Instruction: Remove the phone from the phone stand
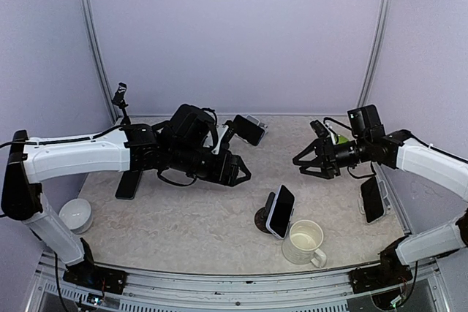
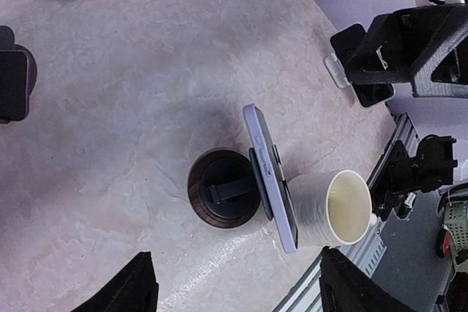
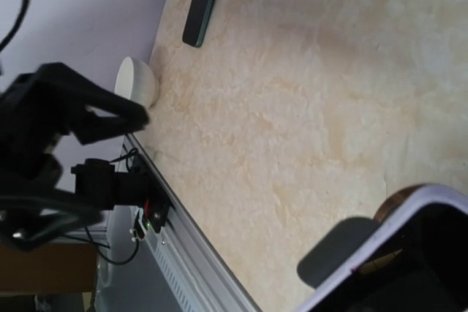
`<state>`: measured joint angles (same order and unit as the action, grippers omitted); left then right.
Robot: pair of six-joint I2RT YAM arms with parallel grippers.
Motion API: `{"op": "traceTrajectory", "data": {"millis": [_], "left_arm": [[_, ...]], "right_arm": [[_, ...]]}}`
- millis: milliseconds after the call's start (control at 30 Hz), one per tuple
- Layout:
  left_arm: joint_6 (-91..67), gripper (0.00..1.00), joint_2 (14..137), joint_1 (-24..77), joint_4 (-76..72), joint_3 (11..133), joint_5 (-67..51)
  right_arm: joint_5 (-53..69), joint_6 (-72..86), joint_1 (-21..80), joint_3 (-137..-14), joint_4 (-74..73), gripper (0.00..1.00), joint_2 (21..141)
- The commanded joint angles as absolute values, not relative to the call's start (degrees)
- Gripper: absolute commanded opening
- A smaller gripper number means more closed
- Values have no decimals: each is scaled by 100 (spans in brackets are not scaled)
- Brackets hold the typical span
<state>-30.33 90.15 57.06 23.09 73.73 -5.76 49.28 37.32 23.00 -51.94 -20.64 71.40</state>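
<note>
Nearest: ribbed cream ceramic mug, just beside the slim lavender-edged glass-faced phone, which sits propped on the round dark wooden phone stand. Beyond: left gripper and right gripper, angular black plastic, both spread apart and empty.

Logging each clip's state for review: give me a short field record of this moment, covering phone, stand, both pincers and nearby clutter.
phone: propped on the phone stand, not yet removed
phone stand: round dark base, near the table's front edge
mug: close beside the phone
bowl: white, front left corner
left pincer: open, facing the phone, apart from it, empty
right pincer: open, empty, apart from the phone
task: not done
</note>
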Motion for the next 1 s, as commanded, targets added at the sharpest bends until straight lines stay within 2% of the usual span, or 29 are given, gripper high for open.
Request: {"op": "traceTrajectory", "data": {"millis": [0, 233, 400, 533, 600, 967], "left_arm": [[-3358, 72, 9236, 5749, 2091, 7344, -554], [-3489, 74, 9543, 5410, 2371, 7599, 147], [-3854, 85, 9571, 4792, 2292, 7539, 364], [-4270, 90, 9598, 4334, 2042, 7430, 486], [-4536, 98, 9645, 4168, 1908, 7419, 587], [-6436, 99, 10801, 3495, 2072, 8308, 756]], "right_arm": [[4970, 3835, 2238, -4984, -1889, 68, 6878], [4919, 3930, 2230, -4850, -1792, 68, 6763], [4881, 3934, 2232, -5020, -1726, 67, 6979], [4842, 3907, 2232, -5206, -1714, 67, 7146], [4843, 3896, 2234, -5301, -1701, 67, 7261], [4850, 3811, 2237, -5685, -1726, 67, 7780]]}}
